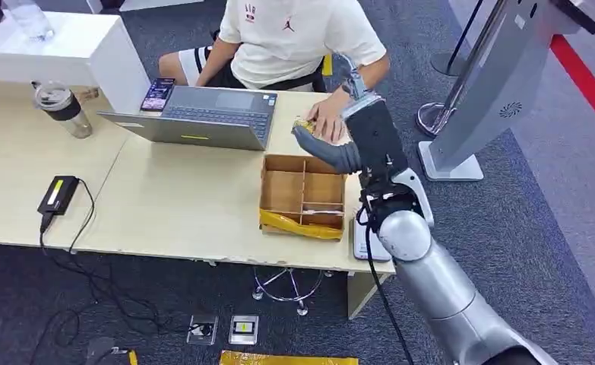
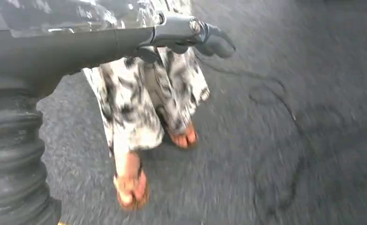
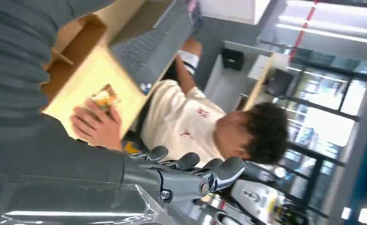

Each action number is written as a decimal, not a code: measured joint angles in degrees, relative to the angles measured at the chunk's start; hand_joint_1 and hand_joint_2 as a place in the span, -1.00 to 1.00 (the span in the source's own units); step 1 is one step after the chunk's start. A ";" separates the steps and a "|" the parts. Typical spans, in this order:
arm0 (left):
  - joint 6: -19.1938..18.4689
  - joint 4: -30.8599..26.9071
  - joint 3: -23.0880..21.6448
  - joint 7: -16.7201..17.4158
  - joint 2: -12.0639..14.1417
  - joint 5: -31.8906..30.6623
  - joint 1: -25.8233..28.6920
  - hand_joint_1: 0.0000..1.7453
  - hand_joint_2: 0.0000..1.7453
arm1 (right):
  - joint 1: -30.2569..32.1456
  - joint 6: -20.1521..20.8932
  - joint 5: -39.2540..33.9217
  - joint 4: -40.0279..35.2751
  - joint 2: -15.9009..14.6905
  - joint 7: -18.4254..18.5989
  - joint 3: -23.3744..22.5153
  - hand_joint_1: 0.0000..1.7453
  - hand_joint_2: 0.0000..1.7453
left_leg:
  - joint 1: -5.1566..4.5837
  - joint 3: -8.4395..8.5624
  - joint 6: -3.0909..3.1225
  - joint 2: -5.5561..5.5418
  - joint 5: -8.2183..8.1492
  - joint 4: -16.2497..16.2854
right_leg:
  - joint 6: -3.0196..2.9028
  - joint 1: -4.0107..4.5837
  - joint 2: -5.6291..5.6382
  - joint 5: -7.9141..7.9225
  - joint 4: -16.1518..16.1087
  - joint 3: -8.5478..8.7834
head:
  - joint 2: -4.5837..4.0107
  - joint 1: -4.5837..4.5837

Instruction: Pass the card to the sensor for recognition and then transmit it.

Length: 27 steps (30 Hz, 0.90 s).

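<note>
Card (image 1: 304, 124) lies on the tabletop (image 1: 180, 198) under a person's hand (image 1: 329, 120), well below the right robot hand (image 1: 332, 148), empty, fingers apart; box (image 1: 303, 195) nearby.

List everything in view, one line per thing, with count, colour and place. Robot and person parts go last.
Table: one, light wood, centre.
Laptop: one, grey, open, far edge of the table in front of the person.
Phone: one, dark, left of the laptop.
Cardboard box: one, brown, divided into compartments, near the table's right end.
Card: one, yellowish, under the person's hand beyond the box.
Tumbler: one, clear with dark band, left on the table.
Power adapter: one, black, left front with its cable.
Kiosk: one, grey-white, right of the table.
Person's hand: one, on the card.
Right hand: grey, over the box's far edge.
Left hand: grey, above the carpet.
</note>
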 joint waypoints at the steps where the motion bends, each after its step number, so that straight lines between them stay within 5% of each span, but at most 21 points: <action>1: -0.75 0.37 1.15 -0.99 0.44 -0.22 -0.20 -1.00 1.00 | 0.05 -0.11 0.57 -1.34 -0.31 -0.02 -0.09 -1.00 1.00 | -0.01 -0.01 0.00 -0.04 0.00 0.00 | 0.00 0.00 -0.03 0.00 -0.01 0.01 | 0.00 0.02; 6: -7.03 1.70 6.98 -5.73 3.00 -2.51 -0.62 -1.00 1.00 | 1.63 2.01 5.03 -9.10 -3.24 4.35 -1.23 -1.00 1.00 | 0.00 0.02 0.01 -0.09 0.00 0.00 | 0.01 0.01 -0.06 0.00 -0.10 0.06 | 0.00 0.07; 11: -14.59 1.68 10.81 -4.76 6.19 -4.24 -1.10 -1.00 1.00 | 6.34 8.35 9.15 -14.41 -9.43 8.07 -3.15 -1.00 1.00 | 0.00 0.02 0.03 -0.08 -0.02 0.01 | 0.01 0.00 -0.08 0.00 -0.13 0.10 | 0.00 0.04; 14: -19.37 0.78 11.39 -2.60 8.11 -6.30 -1.04 -1.00 1.00 | 13.18 7.47 18.16 -16.86 -12.35 10.47 -3.24 -1.00 1.00 | 0.10 -0.03 -0.01 -0.17 -0.06 0.00 | -0.01 0.10 -0.14 -0.04 -0.15 0.14 | 0.00 0.11; 20: -21.71 -0.55 11.87 -1.58 10.82 -7.52 -1.16 -1.00 1.00 | 23.65 3.52 36.58 -17.86 -17.27 13.75 -2.21 -1.00 1.00 | 0.10 -0.03 -0.03 -0.12 -0.15 -0.01 | -0.07 0.11 -0.11 -0.09 -0.14 0.11 | 0.00 0.02; 27: -21.84 -0.63 11.90 -1.42 11.24 -8.17 -1.15 -1.00 1.00 | 29.71 2.75 40.96 -17.75 -21.29 14.80 -0.22 -1.00 1.00 | 0.07 -0.06 -0.02 -0.12 -0.15 -0.01 | -0.06 0.07 -0.12 -0.08 -0.14 0.11 | 0.00 0.04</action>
